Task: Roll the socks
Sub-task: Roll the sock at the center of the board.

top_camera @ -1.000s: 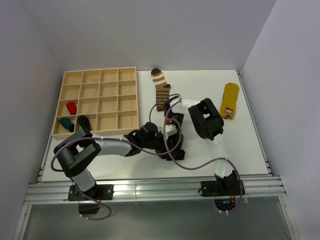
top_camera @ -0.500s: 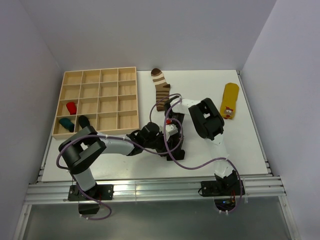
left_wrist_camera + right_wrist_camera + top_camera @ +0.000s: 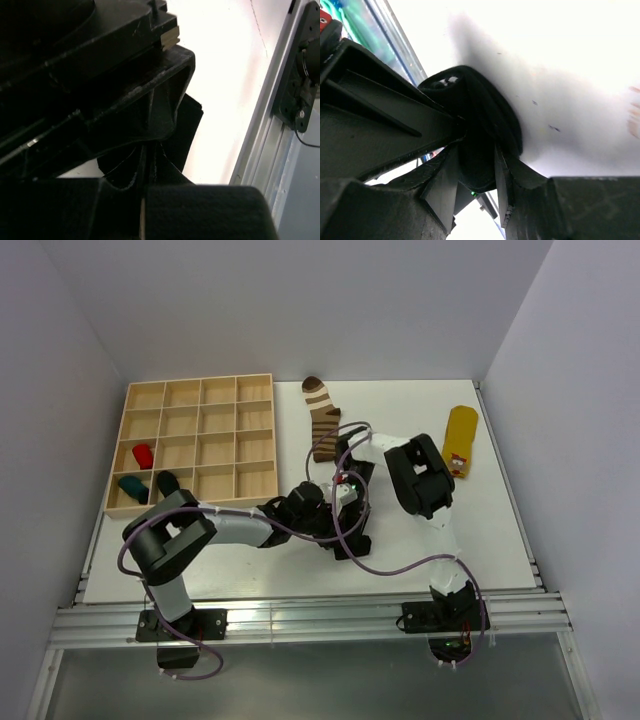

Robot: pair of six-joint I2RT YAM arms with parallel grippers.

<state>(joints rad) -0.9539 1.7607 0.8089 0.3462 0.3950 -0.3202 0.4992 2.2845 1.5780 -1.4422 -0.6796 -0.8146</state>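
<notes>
A plain black sock (image 3: 480,115) is bunched into a roll on the white table, between my two grippers at the middle. The left gripper (image 3: 150,150) is shut on its black fabric (image 3: 186,131). My right gripper (image 3: 475,175) stands open, its fingers astride the roll. In the top view both grippers, left (image 3: 325,525) and right (image 3: 348,502), meet over this sock, which is mostly hidden there. A brown-and-cream striped sock (image 3: 322,420) lies flat at the back centre. Flat at the right lies a yellow sock (image 3: 459,440).
A wooden compartment tray (image 3: 200,392) stands at the back left. It holds a red roll (image 3: 142,456), a teal roll (image 3: 132,484) and a black roll (image 3: 168,483) in its left cells. Purple cables loop over both arms. The table's metal rail (image 3: 265,145) runs along the near edge.
The left gripper has closed onto the black sock. The right gripper's fingers have spread wider around the roll, and the right arm has shifted slightly back and right.
</notes>
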